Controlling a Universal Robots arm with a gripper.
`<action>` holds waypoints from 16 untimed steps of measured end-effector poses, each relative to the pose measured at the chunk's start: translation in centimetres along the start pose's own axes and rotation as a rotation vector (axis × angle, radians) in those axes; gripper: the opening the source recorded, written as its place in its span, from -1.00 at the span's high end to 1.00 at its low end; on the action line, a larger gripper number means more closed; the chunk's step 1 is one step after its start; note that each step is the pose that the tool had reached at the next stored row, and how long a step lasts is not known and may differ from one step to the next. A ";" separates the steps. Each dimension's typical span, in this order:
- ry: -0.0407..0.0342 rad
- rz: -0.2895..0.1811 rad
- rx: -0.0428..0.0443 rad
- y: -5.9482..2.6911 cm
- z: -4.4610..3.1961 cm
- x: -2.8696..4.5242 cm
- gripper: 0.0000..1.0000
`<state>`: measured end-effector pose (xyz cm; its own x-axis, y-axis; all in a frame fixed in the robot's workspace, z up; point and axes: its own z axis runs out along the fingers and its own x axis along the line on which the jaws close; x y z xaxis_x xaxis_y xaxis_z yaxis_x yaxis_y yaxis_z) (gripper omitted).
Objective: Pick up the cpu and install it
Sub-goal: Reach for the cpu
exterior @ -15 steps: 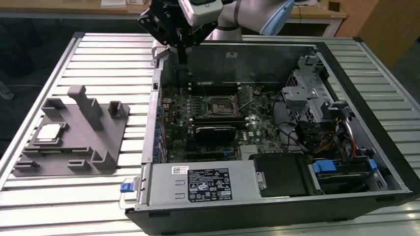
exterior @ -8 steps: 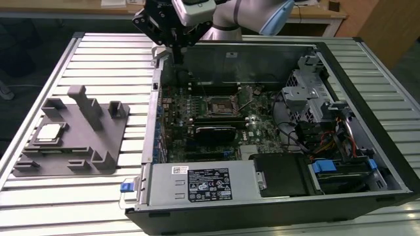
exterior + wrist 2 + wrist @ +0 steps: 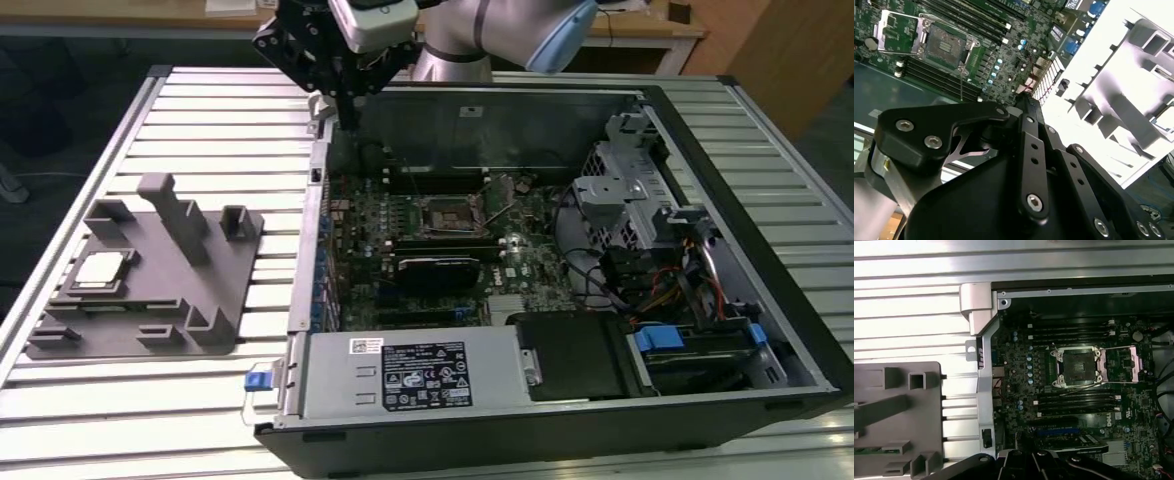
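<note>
The cpu [image 3: 100, 272], a small silver square, lies in a recess of the grey fixture [image 3: 200, 290] on the exterior view's left, outside the computer. My gripper [image 3: 350, 118] hangs above the far left corner of the open computer case [image 3: 747, 150], well away from the cpu, shut with nothing between its fingers. In the second wrist view the gripper [image 3: 1024, 102] tapers to a closed tip over the motherboard's edge. The black socket [image 3: 451, 213] sits mid-board with its metal frame swung open, and it shows in both wrist views [image 3: 944, 45] [image 3: 1075, 365].
The case lies on a slatted metal table [image 3: 200, 120]. Inside it are a power supply [image 3: 414, 375] at the near side, a drive cage [image 3: 627, 190] with cables on the exterior view's right, and memory slots [image 3: 1074, 402] beside the socket. The fixture has upright posts [image 3: 167, 205].
</note>
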<state>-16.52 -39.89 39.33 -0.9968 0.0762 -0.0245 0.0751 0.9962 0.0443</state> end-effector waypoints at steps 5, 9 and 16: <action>0.0000 0.000 0.0000 -0.05 -0.02 0.71 0.79; 0.0001 0.000 0.0000 -0.10 -0.04 1.30 0.79; 0.0000 0.000 0.0000 -0.16 -0.06 2.14 0.79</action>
<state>-18.67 -39.89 39.33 -0.9968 0.0763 -0.0245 0.0752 0.9962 0.0444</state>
